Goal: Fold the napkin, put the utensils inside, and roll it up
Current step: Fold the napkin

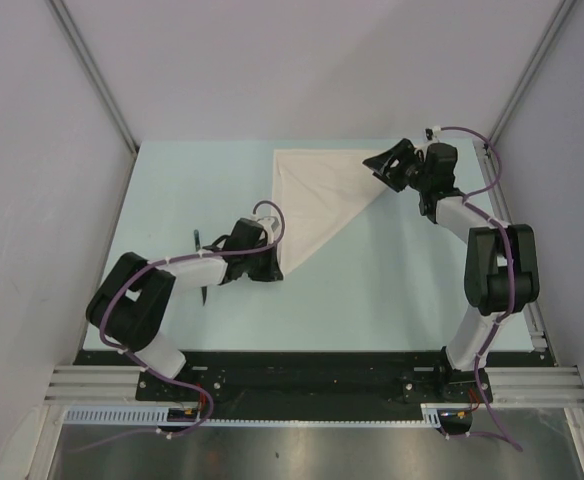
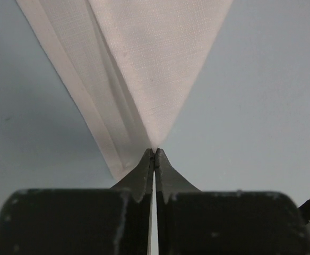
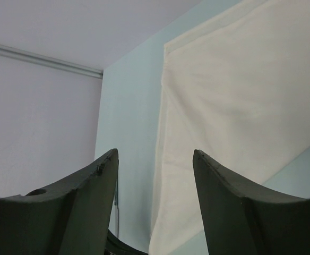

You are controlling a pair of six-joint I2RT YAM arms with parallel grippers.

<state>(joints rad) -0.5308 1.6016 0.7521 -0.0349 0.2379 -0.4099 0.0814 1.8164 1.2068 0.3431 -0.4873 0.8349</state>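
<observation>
Looking down: the triangle-folded napkin (image 1: 322, 195) lies at twelve o'clock on the desk (image 1: 372, 290), with the left fingers (image 1: 275, 268) at its six o'clock corner, the right fingers (image 1: 384, 163) at three and the utensil (image 1: 199, 240) out at nine. Left wrist: fingers clamped on the napkin's tip; best lifted gently, edges aligned. Right wrist: fingers apart, empty.

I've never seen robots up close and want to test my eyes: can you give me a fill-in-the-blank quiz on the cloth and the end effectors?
1. The napkin is folded into a ____.
2. The left end effector is ____ on the napkin's near tip.
3. The right end effector, near the napkin's far right corner, has its jaws ____.
4. The utensil, slim and dark, lies on the ____ side of the napkin.
Missing words: triangle; shut; open; left.
</observation>
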